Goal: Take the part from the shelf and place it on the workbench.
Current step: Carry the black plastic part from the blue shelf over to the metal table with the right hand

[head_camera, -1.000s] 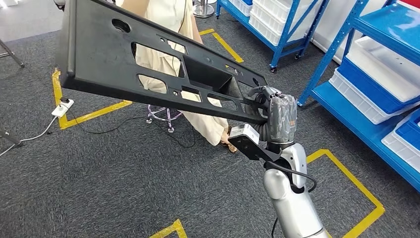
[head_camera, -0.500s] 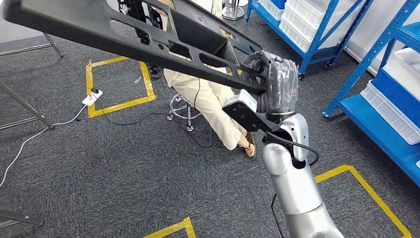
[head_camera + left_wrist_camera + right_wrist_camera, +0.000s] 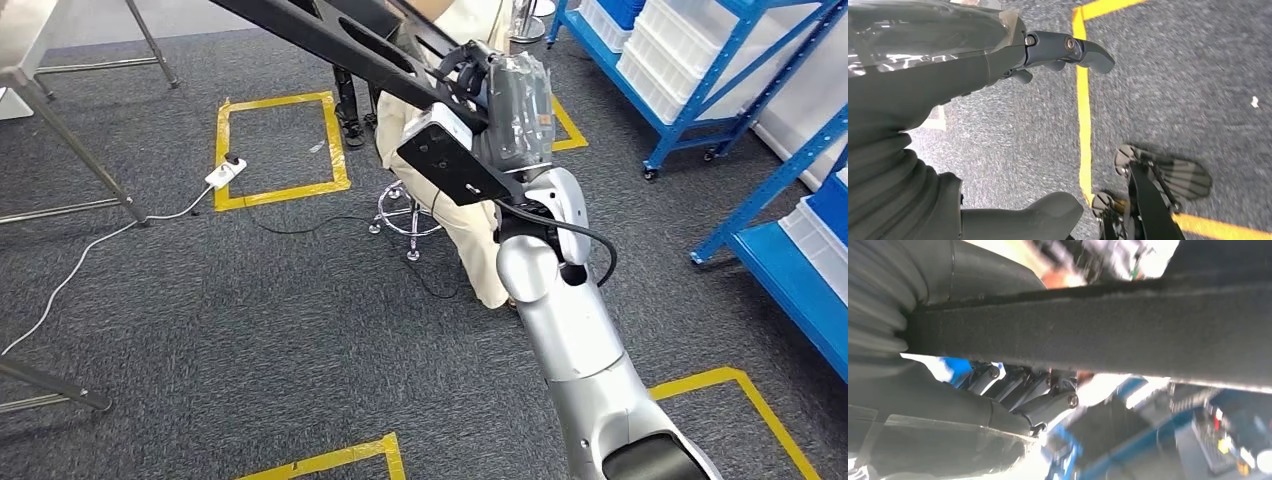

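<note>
The part is a long black plastic panel with cut-outs, and it runs off the head view's top edge. My right hand, wrapped in a clear cover, grips its near end high in front of me. The right wrist view has the part's edge crossing the picture, with my fingers curled around it. My left hand hangs over the grey carpet, its fingers and thumb apart with nothing between them.
A metal-framed table stands at the upper left. A person in beige sits on a stool just behind my right arm. Blue shelves with white bins line the right. Yellow floor tape, a power strip and cable lie on the carpet.
The whole view has shifted a little, so the camera turned: the shelves slid right and a metal table came in at the left. My right hand still grips the part, now higher in the picture.
</note>
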Controlling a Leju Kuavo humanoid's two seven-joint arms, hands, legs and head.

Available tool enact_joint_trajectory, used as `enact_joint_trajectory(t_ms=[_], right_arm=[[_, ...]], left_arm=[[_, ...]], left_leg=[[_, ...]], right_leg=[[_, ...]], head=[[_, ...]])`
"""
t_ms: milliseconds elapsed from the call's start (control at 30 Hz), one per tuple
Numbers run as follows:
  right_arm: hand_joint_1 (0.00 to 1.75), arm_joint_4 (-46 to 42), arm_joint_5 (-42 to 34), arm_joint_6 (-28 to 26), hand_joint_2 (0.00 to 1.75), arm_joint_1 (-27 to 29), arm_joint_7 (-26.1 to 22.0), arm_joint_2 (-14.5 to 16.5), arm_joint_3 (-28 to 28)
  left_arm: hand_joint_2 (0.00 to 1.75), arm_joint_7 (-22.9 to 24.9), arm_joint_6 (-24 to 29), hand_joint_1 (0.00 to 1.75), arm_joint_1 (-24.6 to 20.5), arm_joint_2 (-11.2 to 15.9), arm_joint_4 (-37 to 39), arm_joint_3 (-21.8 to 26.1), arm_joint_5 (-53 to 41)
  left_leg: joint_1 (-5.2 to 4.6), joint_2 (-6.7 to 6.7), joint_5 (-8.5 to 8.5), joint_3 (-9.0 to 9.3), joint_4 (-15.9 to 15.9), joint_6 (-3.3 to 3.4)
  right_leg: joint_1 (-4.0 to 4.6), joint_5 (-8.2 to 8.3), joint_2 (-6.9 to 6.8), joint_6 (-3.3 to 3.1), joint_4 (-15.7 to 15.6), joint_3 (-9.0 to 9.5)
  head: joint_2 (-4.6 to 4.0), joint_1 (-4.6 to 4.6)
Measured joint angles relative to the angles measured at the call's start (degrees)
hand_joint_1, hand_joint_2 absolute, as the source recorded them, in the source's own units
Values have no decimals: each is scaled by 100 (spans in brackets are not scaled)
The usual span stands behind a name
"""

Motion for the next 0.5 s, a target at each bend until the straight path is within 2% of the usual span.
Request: enact_joint_trajectory(t_ms=[67, 100, 167, 200, 233, 267, 333, 367, 400, 467, 500], right_arm=[[175, 173, 12, -2, 175, -24, -11, 105, 62], [175, 249, 27, 8, 175, -22, -14, 140, 91], [175, 380, 65, 35, 175, 14, -14, 183, 150], [175, 443, 86, 47, 175, 40, -10, 208, 183], [175, 497, 101, 55, 175, 57, -5, 239, 213], [175, 548, 111, 63, 175, 62, -1, 279, 239], [175, 639, 117, 82, 175, 33, 3, 363, 288], [175, 683, 121, 90, 175, 12, 3, 402, 308], [175, 724, 134, 90, 175, -6, 1, 437, 322], [175, 783, 221, 79, 175, -52, 9, 510, 339], [175, 794, 280, 101, 175, -95, 50, 552, 345]], left_arm=[[175, 3, 21, 0, 5, -1, -3, 1, 20], [175, 4, 32, 0, 5, -1, -4, 2, 30], [175, 3, 46, 0, 10, -1, -5, 4, 57], [175, 3, 49, 0, 17, -2, -5, 5, 74], [175, 2, 52, 0, 25, -2, -5, 7, 88], [175, -1, 53, 0, 31, -3, -5, 8, 101], [175, -13, 50, 0, 40, -5, -5, 11, 110], [175, -21, 48, 0, 43, -5, -5, 13, 115], [175, -45, 37, 0, 50, -5, -5, 15, 119], [175, -212, -42, 0, 73, -4, -5, 20, 153], [175, -319, -91, 0, 82, 2, -7, 21, 175]], left_leg=[[6, -99, 31, 25, -46, 94], [-1, -157, 35, 25, -51, 122], [-5, -294, 37, 22, -49, 140], [-6, -368, 37, 21, -48, 141], [-7, -439, 37, 22, -47, 140], [-7, -506, 37, 24, -44, 138], [-13, -621, 40, 17, -35, 114], [-14, -665, 45, 5, -32, 89], [-13, -698, 52, -11, -32, 56], [4, -758, 78, -37, -51, -24], [11, -727, 69, -54, -36, -55]], right_leg=[[-35, -200, 192, -11, 385, -182], [-55, -338, 305, -37, 735, -340], [-75, -548, 411, -45, 1428, -707], [-80, -562, 434, -21, 1593, -818], [-82, -485, 448, 21, 1523, -818], [-88, -331, 469, 70, 1235, -708], [-111, 11, 627, 128, 431, -358], [-112, 118, 692, 120, 157, -238], [-99, 166, 741, 94, 22, -180], [-70, 192, 687, 11, -4, -172], [-84, 214, 650, -34, -25, -161]], head=[[0, 5], [0, 9], [0, 18], [0, 19], [0, 20], [0, 20], [0, 16], [0, 16], [0, 12], [0, 13], [0, 9]])
